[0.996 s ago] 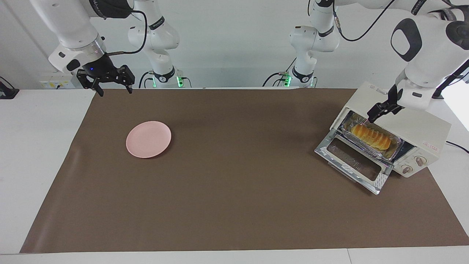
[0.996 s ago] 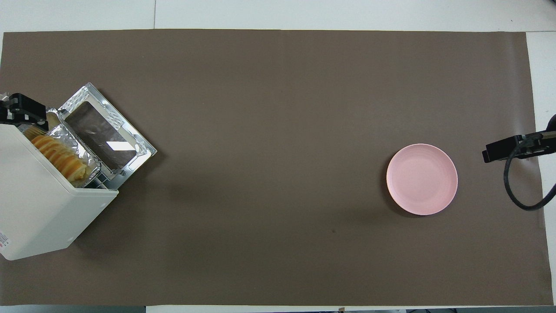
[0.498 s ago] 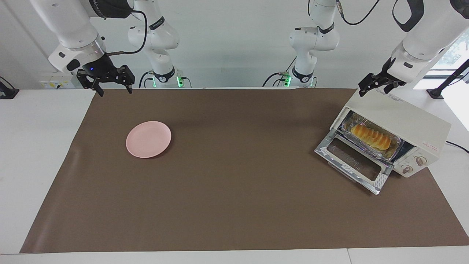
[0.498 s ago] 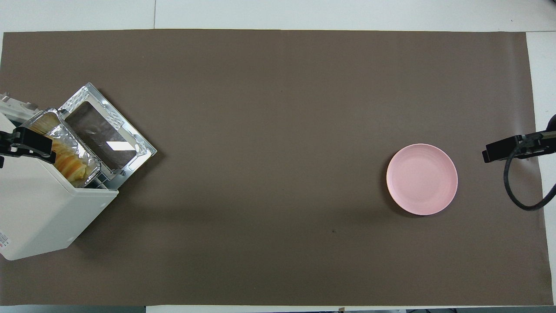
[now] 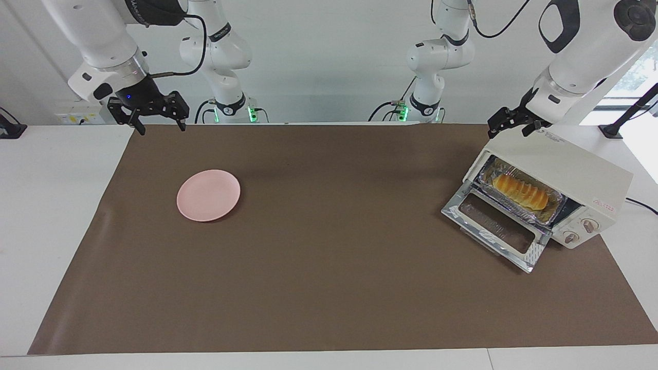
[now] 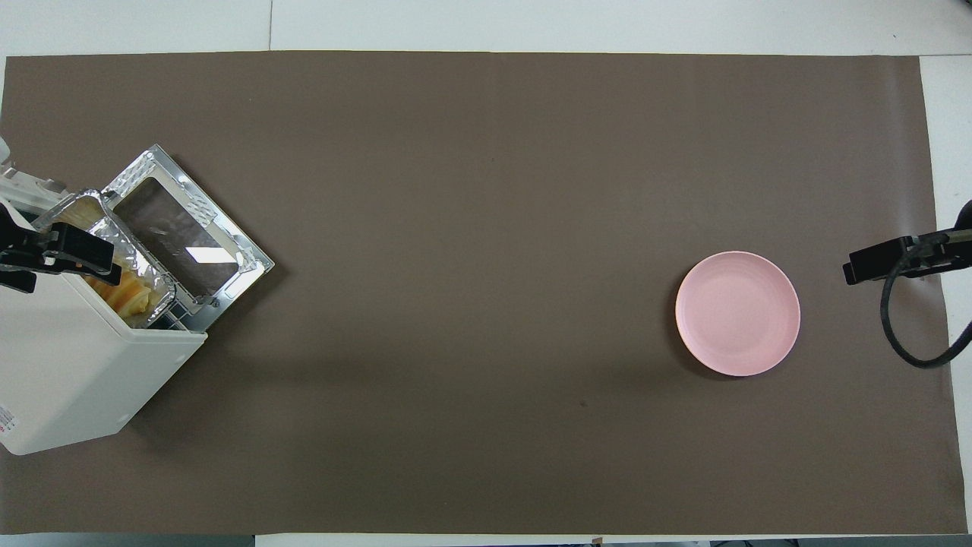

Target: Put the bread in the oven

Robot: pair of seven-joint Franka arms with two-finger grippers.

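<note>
The yellow-orange ridged bread (image 5: pixel 519 190) lies in a crinkled foil tray (image 5: pixel 547 211) on the rack inside the cream-white oven (image 5: pixel 570 164). The oven stands at the left arm's end of the table, its glass door (image 5: pixel 496 228) dropped open. In the overhead view the bread (image 6: pixel 135 295) shows partly under the oven's (image 6: pixel 68 357) top edge. My left gripper (image 5: pixel 509 130) is open and empty, raised over the front edge of the oven's top, by the bread; it also shows in the overhead view (image 6: pixel 57 258). My right gripper (image 5: pixel 158 125) is open and empty, and waits over the mat's edge.
A round pink plate (image 5: pixel 208 195) lies on the brown mat (image 5: pixel 329 288) toward the right arm's end; it shows in the overhead view too (image 6: pixel 737 313). The open door (image 6: pixel 186 243) juts out onto the mat. A cable trails from the right gripper (image 6: pixel 896 262).
My left gripper has shifted a little sideways over the oven's top. The bread stays in the tray. The right arm has not moved.
</note>
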